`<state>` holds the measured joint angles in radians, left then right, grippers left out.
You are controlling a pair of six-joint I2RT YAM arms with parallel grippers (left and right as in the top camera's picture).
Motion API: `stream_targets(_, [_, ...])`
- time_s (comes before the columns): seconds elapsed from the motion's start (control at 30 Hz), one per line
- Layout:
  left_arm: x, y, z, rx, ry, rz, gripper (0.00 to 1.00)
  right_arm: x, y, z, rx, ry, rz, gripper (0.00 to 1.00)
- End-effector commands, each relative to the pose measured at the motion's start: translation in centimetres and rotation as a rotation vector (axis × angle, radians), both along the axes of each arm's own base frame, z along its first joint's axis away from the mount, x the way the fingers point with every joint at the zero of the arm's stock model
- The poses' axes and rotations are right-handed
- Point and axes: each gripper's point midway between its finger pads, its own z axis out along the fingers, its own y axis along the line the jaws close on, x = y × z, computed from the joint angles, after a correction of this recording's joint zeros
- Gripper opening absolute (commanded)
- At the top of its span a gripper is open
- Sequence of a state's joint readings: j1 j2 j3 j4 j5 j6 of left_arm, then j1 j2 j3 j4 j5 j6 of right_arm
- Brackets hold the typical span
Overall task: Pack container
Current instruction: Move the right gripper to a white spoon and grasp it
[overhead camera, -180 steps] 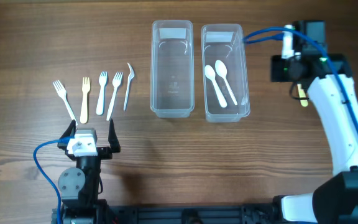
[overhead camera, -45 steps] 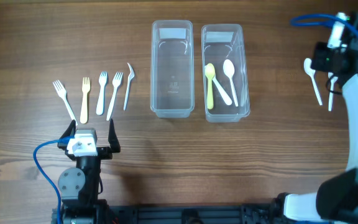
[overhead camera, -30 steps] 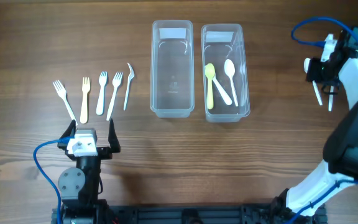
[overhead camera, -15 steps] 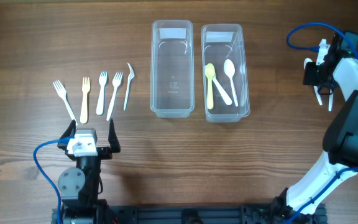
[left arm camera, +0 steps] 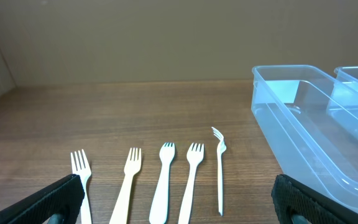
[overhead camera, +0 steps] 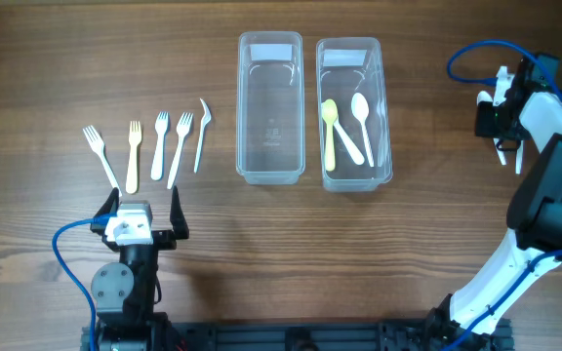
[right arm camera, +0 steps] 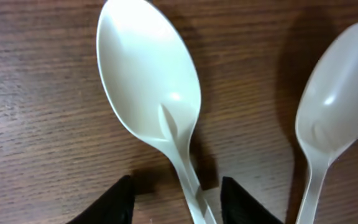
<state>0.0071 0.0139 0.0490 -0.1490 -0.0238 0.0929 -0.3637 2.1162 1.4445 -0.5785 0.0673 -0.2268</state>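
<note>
The spoon [right arm camera: 148, 93] you are after lies bowl-up on the bench [right arm camera: 36, 124], filling the upper middle of the right wrist view. In the overhead view it sits at the far right edge, well apart from both containers. Your right end effector [right arm camera: 180, 198] is open, with one finger on each side of the handle just below the bowl and a gap showing on both sides, so nothing is gripped yet. The main risk is the pinch itself. The handle is thin and lies flat on the wood, so if you close too high the fingers may slide over it, or the spoon may twist and skid out. A second spoon [right arm camera: 337, 112] lies just beside it toward the right of that frame, its handle near your right-hand finger. A sideways correction could nudge it or catch both at once. Lift straight up before you travel. The right container [overhead camera: 386, 117] in the upper middle of the overhead view already holds three spoons lying across one another, so a low or off-centre release could leave this one propped on the rim. The left container [overhead camera: 245, 107] is empty. The forks [overhead camera: 159, 146] lie in a row at the upper left, and the left end effector [overhead camera: 144, 210] rests open below them, clear of your path.
</note>
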Motion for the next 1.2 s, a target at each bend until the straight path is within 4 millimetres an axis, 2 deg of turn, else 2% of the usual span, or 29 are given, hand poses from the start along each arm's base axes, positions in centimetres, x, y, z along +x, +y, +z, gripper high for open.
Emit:
stream_targets(0.0, [0.0,-0.1,-0.2,0.013,-0.002,-0.011,1.0,-0.7,0.6,-3.0,0.051,0.056,0.01,0.41])
stream_targets(0.07, [0.0,-0.1,-0.2,0.013,-0.002,-0.011,1.0,-0.7,1.2,-3.4,0.082,0.055,0.018,0.4])
stream_targets(0.23, [0.0,-0.1,-0.2,0.013,-0.002,-0.011,1.0,0.0,2.4,-3.4,0.154,0.02,0.032,0.16])
stream_targets(0.27, [0.0,-0.1,-0.2,0.013,-0.002,-0.011,1.0,0.3,2.9,-3.3,0.195,-0.002,0.002,0.04])
stream_targets(0.47, [0.0,-0.1,-0.2,0.013,-0.002,-0.011,1.0,0.4,3.7,-3.1,0.265,-0.015,-0.128,0.04])
stream_targets(0.6, [0.0,-0.1,-0.2,0.013,-0.002,-0.011,1.0,1.0,4.6,-1.8,0.28,-0.038,-0.12,0.04])
stream_targets(0.7, [0.0,-0.1,-0.2,0.013,-0.002,-0.011,1.0,1.8,5.3,0.6,0.276,-0.085,-0.118,0.04])
stream_targets(0.87, [0.0,-0.1,-0.2,0.013,-0.002,-0.011,1.0,3.1,6.8,6.8,0.251,-0.21,-0.076,0.05])
stream_targets(1.03, [0.0,-0.1,-0.2,0.013,-0.002,-0.011,1.0,3.5,10.0,13.9,0.236,-0.339,0.011,0.04])
stream_targets(1.17, [0.0,-0.1,-0.2,0.013,-0.002,-0.011,1.0,2.9,13.6,17.8,0.254,-0.397,0.071,0.04])
